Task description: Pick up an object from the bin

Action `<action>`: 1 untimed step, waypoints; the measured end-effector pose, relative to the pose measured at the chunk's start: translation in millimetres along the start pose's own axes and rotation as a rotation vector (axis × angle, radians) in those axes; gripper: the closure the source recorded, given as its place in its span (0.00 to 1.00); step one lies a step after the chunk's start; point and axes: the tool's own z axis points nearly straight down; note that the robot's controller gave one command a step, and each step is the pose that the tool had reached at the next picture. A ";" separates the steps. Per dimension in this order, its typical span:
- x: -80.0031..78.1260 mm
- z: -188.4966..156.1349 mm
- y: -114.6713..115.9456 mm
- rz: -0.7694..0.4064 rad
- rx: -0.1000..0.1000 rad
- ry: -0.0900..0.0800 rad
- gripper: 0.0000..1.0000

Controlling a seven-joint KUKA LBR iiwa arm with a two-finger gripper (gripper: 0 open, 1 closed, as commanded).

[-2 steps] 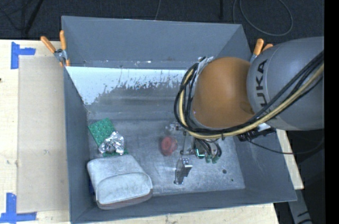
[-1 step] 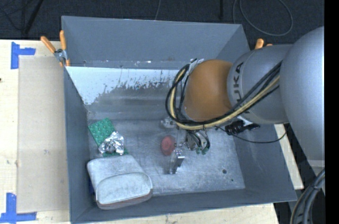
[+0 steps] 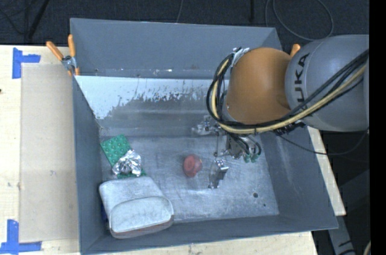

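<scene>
A small reddish ball (image 3: pixel 192 165) lies on the bin floor near the middle. My gripper (image 3: pixel 215 176) hangs low over the floor just to the right of that ball, a short gap away from it. I see nothing held in it. The rest of the gripper's upper part is hidden under the arm's orange cover.
At the bin's left side lie a green textured piece (image 3: pixel 114 148) and, touching it, a crumpled silver foil wad (image 3: pixel 128 164). A white folded cloth pad (image 3: pixel 136 207) fills the front left corner. The arm reaches in from the right over the bin's right half.
</scene>
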 end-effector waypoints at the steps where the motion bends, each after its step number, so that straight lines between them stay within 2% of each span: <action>1: -21.1 67.9 9.3 -0.064 -0.002 0.004 0.00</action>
